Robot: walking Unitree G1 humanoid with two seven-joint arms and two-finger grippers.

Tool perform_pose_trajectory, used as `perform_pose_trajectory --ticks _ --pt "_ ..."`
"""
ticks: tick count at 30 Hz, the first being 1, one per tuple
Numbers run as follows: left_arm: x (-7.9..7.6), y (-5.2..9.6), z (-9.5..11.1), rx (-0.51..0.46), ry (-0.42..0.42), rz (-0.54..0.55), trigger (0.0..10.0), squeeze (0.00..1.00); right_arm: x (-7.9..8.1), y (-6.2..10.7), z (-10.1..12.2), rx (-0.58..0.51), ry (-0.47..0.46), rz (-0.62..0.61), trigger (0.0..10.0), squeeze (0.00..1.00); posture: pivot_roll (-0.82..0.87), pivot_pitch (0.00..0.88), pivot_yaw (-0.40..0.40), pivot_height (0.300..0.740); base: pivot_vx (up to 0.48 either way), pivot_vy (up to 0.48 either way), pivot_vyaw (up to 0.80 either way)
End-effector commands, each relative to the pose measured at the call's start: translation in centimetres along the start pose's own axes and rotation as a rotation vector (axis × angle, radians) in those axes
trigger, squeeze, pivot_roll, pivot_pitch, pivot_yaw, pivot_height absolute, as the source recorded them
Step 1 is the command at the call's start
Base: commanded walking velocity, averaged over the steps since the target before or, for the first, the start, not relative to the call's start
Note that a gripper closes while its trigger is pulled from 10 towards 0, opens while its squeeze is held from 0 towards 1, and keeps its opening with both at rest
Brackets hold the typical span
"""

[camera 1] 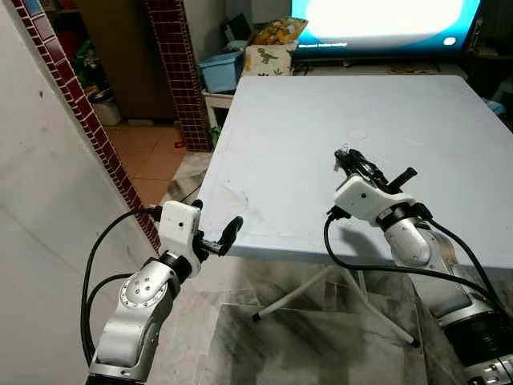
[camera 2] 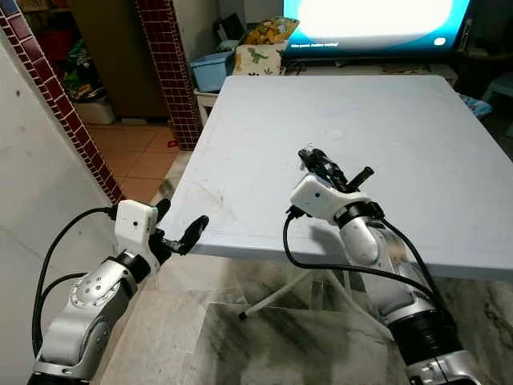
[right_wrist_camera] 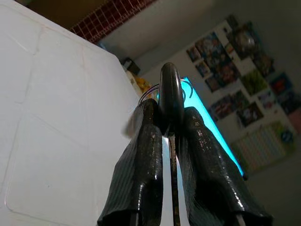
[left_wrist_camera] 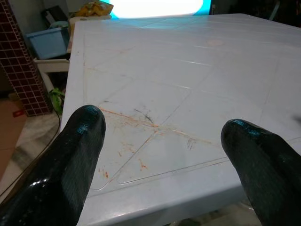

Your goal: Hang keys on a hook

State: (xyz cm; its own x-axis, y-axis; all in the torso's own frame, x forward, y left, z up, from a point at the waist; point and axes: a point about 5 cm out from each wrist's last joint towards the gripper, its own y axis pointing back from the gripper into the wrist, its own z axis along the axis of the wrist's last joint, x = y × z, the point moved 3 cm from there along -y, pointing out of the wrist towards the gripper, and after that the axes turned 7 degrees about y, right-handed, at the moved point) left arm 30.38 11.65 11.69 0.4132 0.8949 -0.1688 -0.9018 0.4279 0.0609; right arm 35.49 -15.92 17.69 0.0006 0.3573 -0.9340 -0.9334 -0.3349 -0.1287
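My right gripper (camera 1: pixel 347 159) hovers well above the white plastic table (camera 1: pixel 321 120), near the middle of its front half. It is shut on a bunch of keys (right_wrist_camera: pixel 170 93): a black key head and thin wire rings stick out past the fingertips, and metal blades run between the fingers (right_wrist_camera: pixel 141 165). My left gripper (camera 1: pixel 215 220) is open and empty, level with the table's front left corner, and its fingers (left_wrist_camera: pixel 77 146) point across the scuffed tabletop (left_wrist_camera: pixel 178 84).
A white wall (camera 1: pixel 40 200) with a red brick-tile edge (camera 1: pixel 88 120) stands close on my left. A brick-tile pillar (camera 1: pixel 172 64), a blue bin (camera 1: pixel 220 70) and a lit screen (camera 1: pixel 385 20) lie beyond the table. Folding table legs (camera 1: pixel 321 289) stand on marble floor.
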Motion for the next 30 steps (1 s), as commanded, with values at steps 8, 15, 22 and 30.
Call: perform_pose_trajectory --ticks 8,15,22,30 --pt "0.4 0.0 -0.1 -0.001 -0.013 0.019 10.0 0.00 0.1 -0.3 1.3 -0.117 0.205 0.012 10.0 0.00 -0.04 0.015 0.115 0.740 0.000 0.000 0.00" --pt "0.3 -0.1 -0.1 0.002 -0.010 0.012 10.0 0.00 1.4 0.2 -0.2 -0.046 0.075 0.105 10.0 0.00 -0.05 0.012 0.113 0.740 0.000 0.000 0.00" --pt "0.2 -0.1 -0.3 0.011 -0.008 0.001 10.0 0.00 3.0 1.1 -4.3 0.269 -0.342 0.249 10.0 0.00 -0.05 0.013 0.115 0.740 0.000 0.000 0.00" --pt "0.0 -0.2 -0.5 0.023 -0.007 -0.013 10.0 0.00 3.8 1.9 -5.0 0.388 -0.521 0.312 10.0 0.13 -0.05 0.014 0.116 0.740 0.000 0.000 0.00"
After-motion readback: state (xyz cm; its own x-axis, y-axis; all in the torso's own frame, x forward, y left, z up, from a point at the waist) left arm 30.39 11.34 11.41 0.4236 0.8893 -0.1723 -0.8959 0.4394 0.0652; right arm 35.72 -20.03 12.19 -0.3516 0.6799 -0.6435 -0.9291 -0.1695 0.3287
